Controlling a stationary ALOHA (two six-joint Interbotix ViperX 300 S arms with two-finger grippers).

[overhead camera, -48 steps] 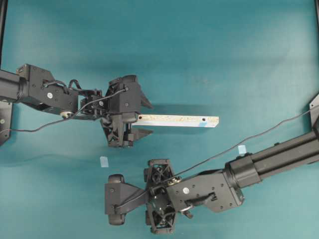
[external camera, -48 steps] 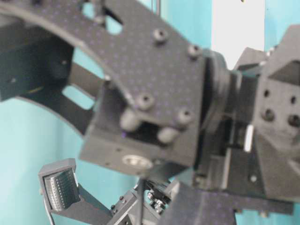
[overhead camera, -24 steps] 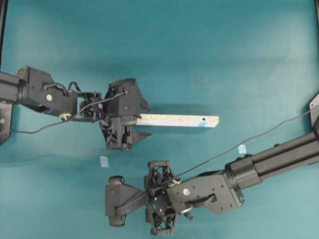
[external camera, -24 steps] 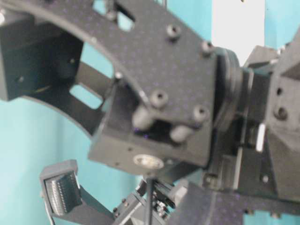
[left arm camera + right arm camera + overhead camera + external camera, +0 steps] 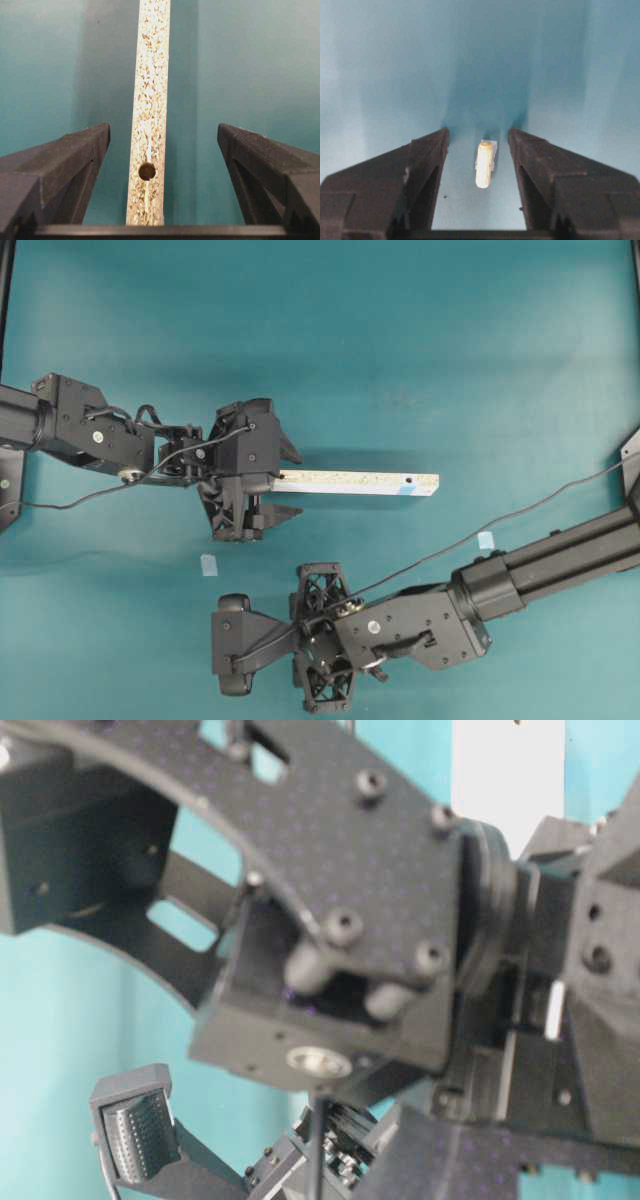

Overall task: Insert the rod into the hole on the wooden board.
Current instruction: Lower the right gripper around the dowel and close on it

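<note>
The right gripper (image 5: 479, 150) is hanging with its jaws apart, straddling the rod (image 5: 484, 163) without touching it; the rod is lying flat, long axis running twelve to six. This arm is far nearer. The left gripper (image 5: 162, 150) is gaping wide around the wooden board (image 5: 150, 100). One rod, one board, two holes.

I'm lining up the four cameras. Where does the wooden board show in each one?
Overhead: wooden board lies level at centre, its left end under the left claw.
Table-level: not in it; arm hardware fills the frame.
Left wrist: it runs up the middle, between the open claw's fingers.
Right wrist: not in it.
Shared landmark: the left claw straddling the board's end.
</note>
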